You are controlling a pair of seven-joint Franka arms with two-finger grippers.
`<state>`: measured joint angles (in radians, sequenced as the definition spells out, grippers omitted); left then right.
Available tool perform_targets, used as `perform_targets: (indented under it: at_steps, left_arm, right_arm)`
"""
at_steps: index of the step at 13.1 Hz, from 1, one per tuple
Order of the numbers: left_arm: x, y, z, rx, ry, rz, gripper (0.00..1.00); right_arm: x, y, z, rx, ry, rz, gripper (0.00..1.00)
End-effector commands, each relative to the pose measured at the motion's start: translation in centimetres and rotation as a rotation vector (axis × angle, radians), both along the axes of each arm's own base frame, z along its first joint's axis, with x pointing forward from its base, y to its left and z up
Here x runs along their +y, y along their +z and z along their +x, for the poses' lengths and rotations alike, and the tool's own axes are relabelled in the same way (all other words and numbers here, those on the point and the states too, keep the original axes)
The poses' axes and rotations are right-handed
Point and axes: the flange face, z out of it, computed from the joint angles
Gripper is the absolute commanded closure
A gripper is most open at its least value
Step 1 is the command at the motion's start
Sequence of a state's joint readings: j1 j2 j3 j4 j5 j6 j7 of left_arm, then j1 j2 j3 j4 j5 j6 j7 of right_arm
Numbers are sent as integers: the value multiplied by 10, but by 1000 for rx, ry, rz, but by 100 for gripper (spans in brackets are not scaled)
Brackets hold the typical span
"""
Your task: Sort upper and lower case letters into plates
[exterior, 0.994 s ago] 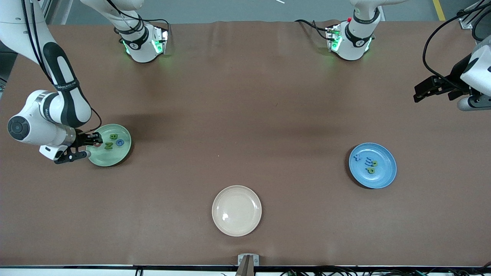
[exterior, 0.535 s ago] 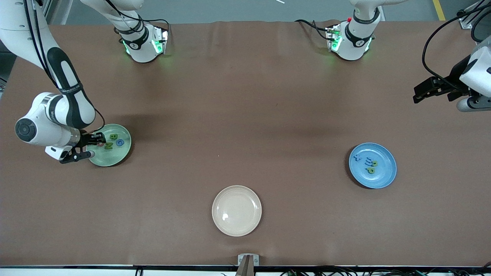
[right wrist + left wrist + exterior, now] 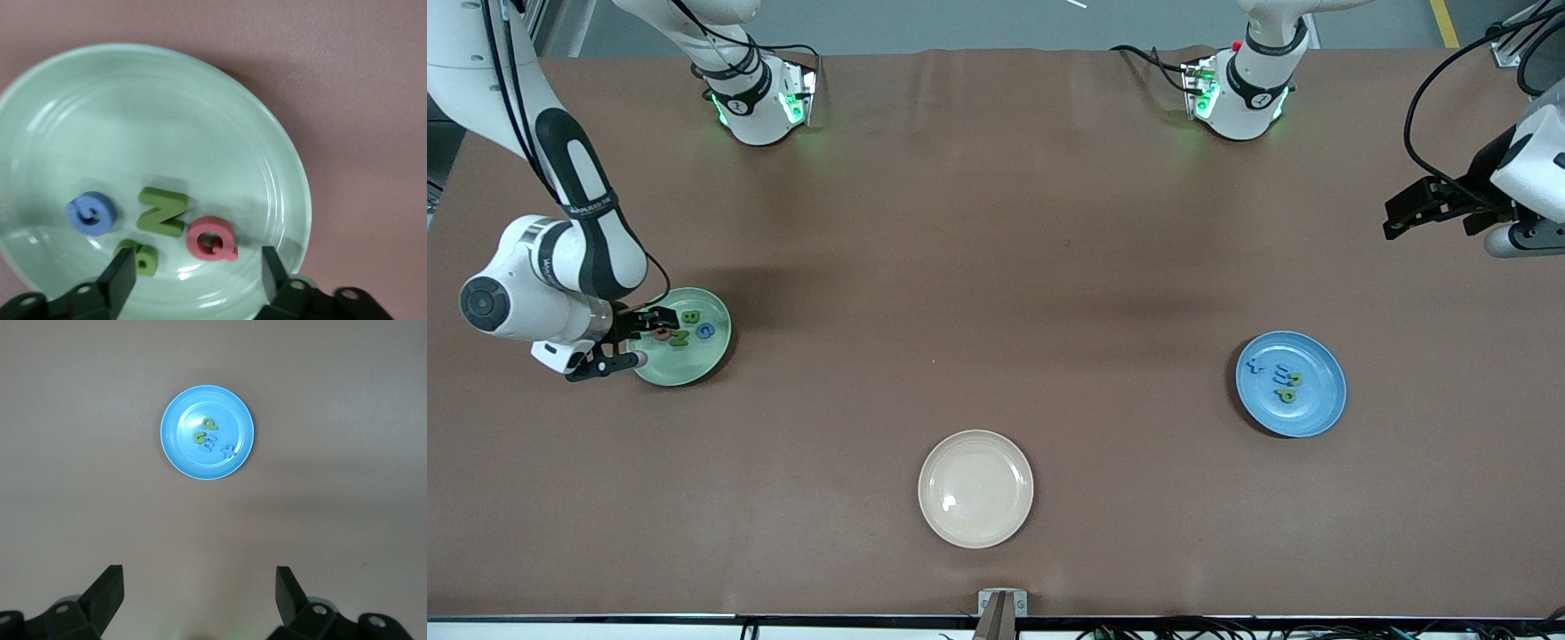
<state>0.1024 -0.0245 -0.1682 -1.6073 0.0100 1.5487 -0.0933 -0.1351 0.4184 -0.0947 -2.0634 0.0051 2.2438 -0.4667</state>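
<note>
The pale mint green plate (image 3: 694, 360) lies toward the right arm's end of the table. It holds a green B (image 3: 690, 316), a green N (image 3: 679, 338), a blue G (image 3: 705, 331) and a red Q (image 3: 660, 334). My right gripper (image 3: 639, 338) hangs low over this plate's rim, open and empty. In the right wrist view the plate (image 3: 167, 113) shows with the red Q (image 3: 211, 239) lying free just ahead of the right gripper (image 3: 198, 273). The blue plate (image 3: 1320, 404) holds several small letters. My left gripper (image 3: 1396, 218) waits, open and empty, high over the left arm's end of the table.
A cream-beige plate (image 3: 975, 524) lies bare, nearer to the front camera, between the two other plates. The left wrist view shows the blue plate (image 3: 180, 443) from high up and the left gripper (image 3: 198, 587). Brown cloth covers the table.
My right arm has shifted slightly toward the green plate, its fingers opening wider. The red Q lies on the plate. The left arm has barely moved.
</note>
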Motion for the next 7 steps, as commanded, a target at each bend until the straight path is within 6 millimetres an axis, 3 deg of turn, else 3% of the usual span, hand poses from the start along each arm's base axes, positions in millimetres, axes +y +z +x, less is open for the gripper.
perform_targets:
  at_steps: [1, 3, 7]
  left_arm:
    - [-6, 11, -9, -27, -29, 0, 0]
    - [-4, 11, -9, -27, -26, 0, 0]
    - [-2, 11, -10, -26, -15, -2, 0]
  right_arm:
    - [28, 77, -5, -7, -76, -15, 1]
    - [52, 132, -13, -13, -126, -26, 1]
    - [96, 216, -27, -66, -174, -41, 0]
